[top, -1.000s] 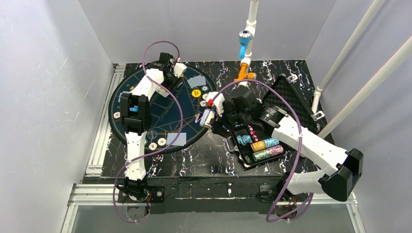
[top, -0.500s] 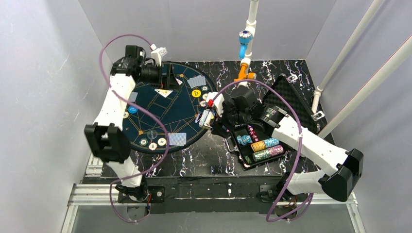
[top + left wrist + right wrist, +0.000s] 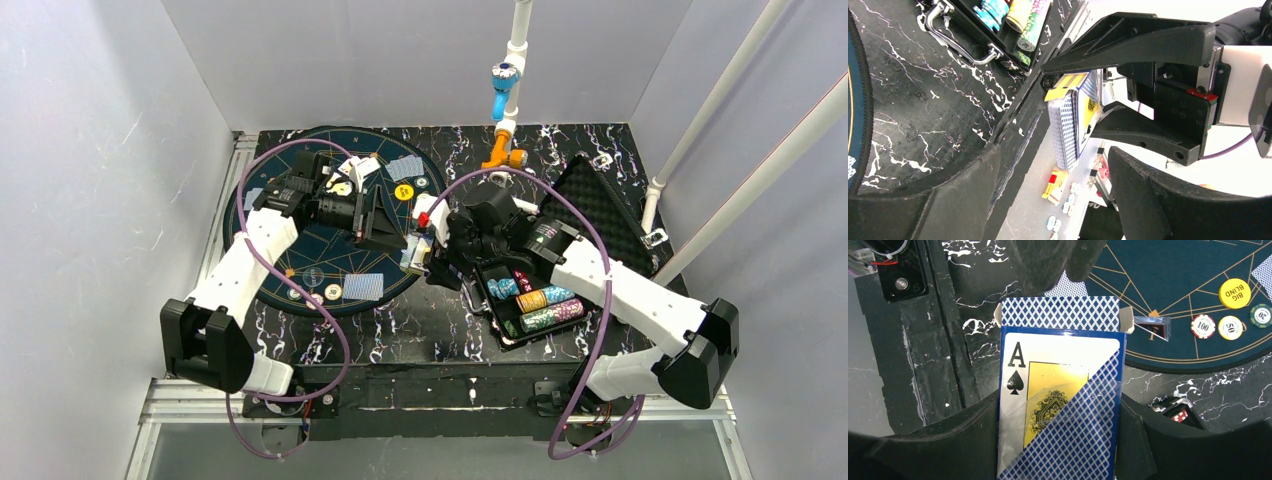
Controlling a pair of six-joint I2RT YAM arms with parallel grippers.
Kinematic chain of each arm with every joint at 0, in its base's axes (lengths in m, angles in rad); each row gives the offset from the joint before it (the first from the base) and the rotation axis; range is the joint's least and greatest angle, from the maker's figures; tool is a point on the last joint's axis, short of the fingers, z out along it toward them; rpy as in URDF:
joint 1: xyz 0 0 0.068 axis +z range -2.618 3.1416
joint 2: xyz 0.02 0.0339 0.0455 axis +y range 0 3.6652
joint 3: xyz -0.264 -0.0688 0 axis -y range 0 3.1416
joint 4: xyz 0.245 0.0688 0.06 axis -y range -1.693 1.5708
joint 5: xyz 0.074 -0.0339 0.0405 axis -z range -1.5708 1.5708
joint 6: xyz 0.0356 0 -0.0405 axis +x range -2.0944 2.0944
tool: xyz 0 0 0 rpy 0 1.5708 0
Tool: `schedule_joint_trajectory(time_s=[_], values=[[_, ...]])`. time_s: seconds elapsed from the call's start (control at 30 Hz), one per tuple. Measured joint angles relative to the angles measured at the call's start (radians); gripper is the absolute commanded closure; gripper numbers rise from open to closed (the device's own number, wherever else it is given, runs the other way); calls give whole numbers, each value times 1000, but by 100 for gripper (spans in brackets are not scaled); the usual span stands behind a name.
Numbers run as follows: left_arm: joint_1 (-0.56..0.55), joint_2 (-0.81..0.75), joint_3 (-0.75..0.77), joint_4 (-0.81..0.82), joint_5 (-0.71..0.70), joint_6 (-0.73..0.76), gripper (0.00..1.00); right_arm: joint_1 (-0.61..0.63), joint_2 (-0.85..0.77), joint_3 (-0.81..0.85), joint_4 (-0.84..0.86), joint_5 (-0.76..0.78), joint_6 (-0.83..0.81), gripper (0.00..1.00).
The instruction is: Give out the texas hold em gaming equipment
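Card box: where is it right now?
Top view, centre: the card box is clamped in the right gripper at the right edge of the round mat, left of the chip case, facing the open left gripper.

Right wrist view. My right end effector (image 3: 1060, 435) clamps an open card box (image 3: 1060, 390), ace of spades printed on its face, blue-backed cards (image 3: 1060, 312) showing at its mouth. Directly ahead, the left end effector (image 3: 1064, 280) hangs at the box mouth, jaws apart. Ahead and to the right, on the round mat (image 3: 1168, 270): a yellow BIG BLIND disc (image 3: 1234, 293), three chips (image 3: 1203, 326), a clear packet (image 3: 1153, 326). Black marbled surface (image 3: 948, 340) beneath.
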Motion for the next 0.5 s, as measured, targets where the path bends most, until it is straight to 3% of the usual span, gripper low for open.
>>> schedule_joint_trajectory(time_s=[0.27,0.5], values=[[-60,-14,-35,31,-19,-16,38,14,12,10,8,-2,0,99],[-47,-12,-35,-19,-42,13,47,14,12,24,10,0,-1,99]])
